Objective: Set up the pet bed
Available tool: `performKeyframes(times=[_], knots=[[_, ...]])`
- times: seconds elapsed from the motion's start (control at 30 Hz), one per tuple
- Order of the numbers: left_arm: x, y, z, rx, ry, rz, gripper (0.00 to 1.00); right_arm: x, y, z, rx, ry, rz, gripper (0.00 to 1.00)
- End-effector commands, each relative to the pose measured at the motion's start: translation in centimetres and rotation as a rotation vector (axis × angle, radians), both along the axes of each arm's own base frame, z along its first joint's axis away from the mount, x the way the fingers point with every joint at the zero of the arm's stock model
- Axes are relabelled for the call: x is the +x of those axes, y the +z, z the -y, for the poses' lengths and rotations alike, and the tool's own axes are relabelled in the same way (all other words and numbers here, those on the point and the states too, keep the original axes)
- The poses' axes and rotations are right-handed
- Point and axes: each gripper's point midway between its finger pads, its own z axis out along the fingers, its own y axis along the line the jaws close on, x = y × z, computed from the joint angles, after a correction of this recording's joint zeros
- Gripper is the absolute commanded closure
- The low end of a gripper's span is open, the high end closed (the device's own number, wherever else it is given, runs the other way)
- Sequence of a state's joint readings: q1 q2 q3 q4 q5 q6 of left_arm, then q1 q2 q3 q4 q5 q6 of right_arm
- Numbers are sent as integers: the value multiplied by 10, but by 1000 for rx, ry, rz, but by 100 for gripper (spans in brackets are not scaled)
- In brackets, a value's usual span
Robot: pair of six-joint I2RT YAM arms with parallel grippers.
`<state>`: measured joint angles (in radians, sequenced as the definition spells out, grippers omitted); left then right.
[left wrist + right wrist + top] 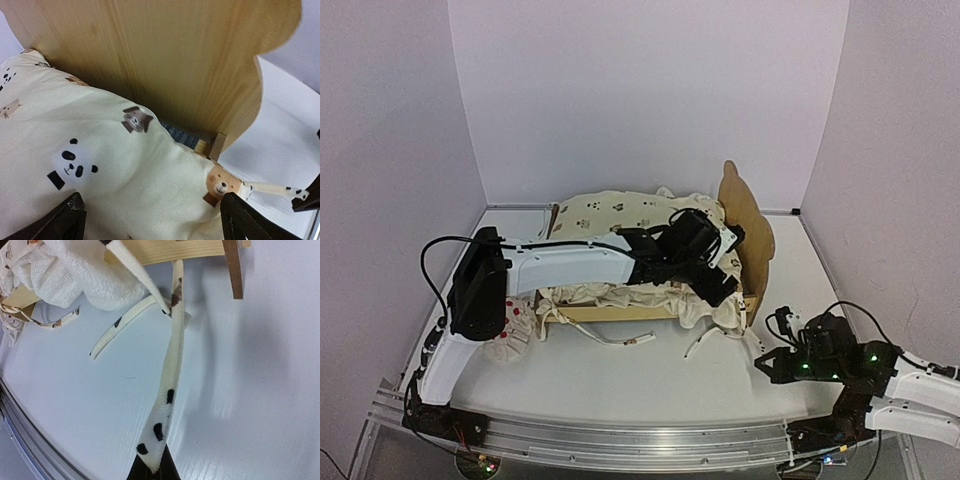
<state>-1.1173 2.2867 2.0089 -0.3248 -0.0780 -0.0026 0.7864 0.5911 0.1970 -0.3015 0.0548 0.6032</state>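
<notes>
The pet bed (748, 215) stands mid-table with its plywood headboard (165, 55) upright on the right. A cream animal-print quilt (615, 210) lies over it and covers most of the frame; a strip of grey base (178, 134) shows by the headboard. My left gripper (720, 272) hovers open just over the quilt (100, 150) near the headboard, its fingers (75, 210) spread wide with nothing between them. My right gripper (767, 358) sits low at the front right, shut on the end of a spotted quilt tie (172, 365) that runs back to the bed.
A small white red-dotted pillow (515, 330) lies on the table by the bed's left end, under my left arm. More loose quilt ties (620, 340) trail in front of the bed. White walls enclose the table on three sides.
</notes>
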Motion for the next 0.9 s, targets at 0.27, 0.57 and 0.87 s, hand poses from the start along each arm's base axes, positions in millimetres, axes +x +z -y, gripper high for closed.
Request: performKeyframes(times=[0.27, 0.57, 0.87], knots=[[-76, 18, -37, 225, 109, -22, 10, -30, 31, 18, -36, 26, -95, 100], [-101, -50, -53, 328, 107, -140, 24, -42, 59, 24, -15, 34, -109, 100], [-85, -96, -56, 362, 133, -163, 33, -41, 82, 39, -21, -10, -45, 100]])
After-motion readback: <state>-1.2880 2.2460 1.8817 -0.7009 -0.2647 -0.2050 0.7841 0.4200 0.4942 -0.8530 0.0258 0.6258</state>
